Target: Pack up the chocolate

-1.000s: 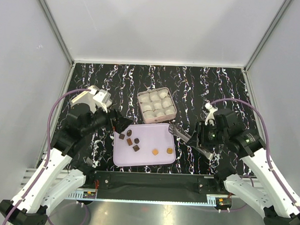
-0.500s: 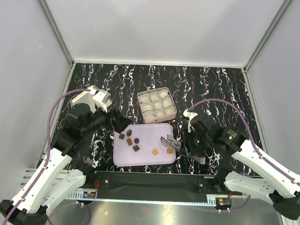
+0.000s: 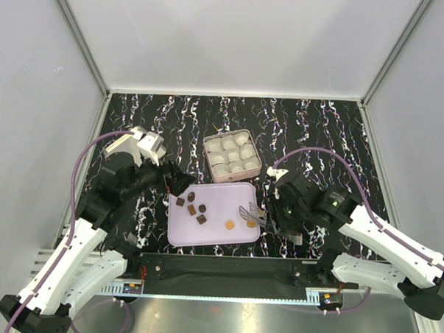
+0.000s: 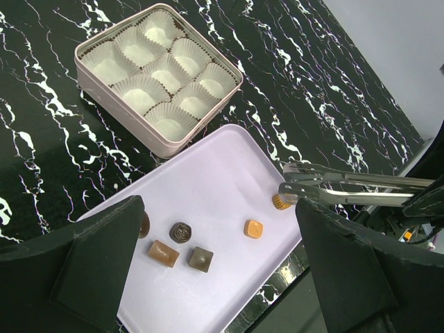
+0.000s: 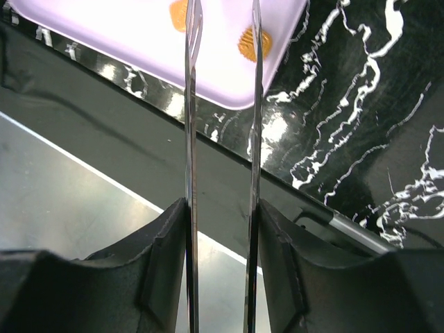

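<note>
Right gripper [image 5: 220, 243]: clamping the tongs [image 4: 347, 186], blades standing apart.
Change: arm is swinging in from the right; tips are now nearing the orange piece [image 4: 279, 202], so a first pick is starting.
Left gripper [image 3: 171, 183]: gaping, holding nothing.
Chocolate [image 3: 202, 219]: seven pieces lying on the tray [image 3: 211, 240].
Tin [image 4: 118, 104]: nine paper cups [image 4: 142, 90] sitting empty.

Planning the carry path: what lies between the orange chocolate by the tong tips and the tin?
From the orange chocolate to the tin: only bare tray, then a strip of table, as the left wrist view shows.
</note>
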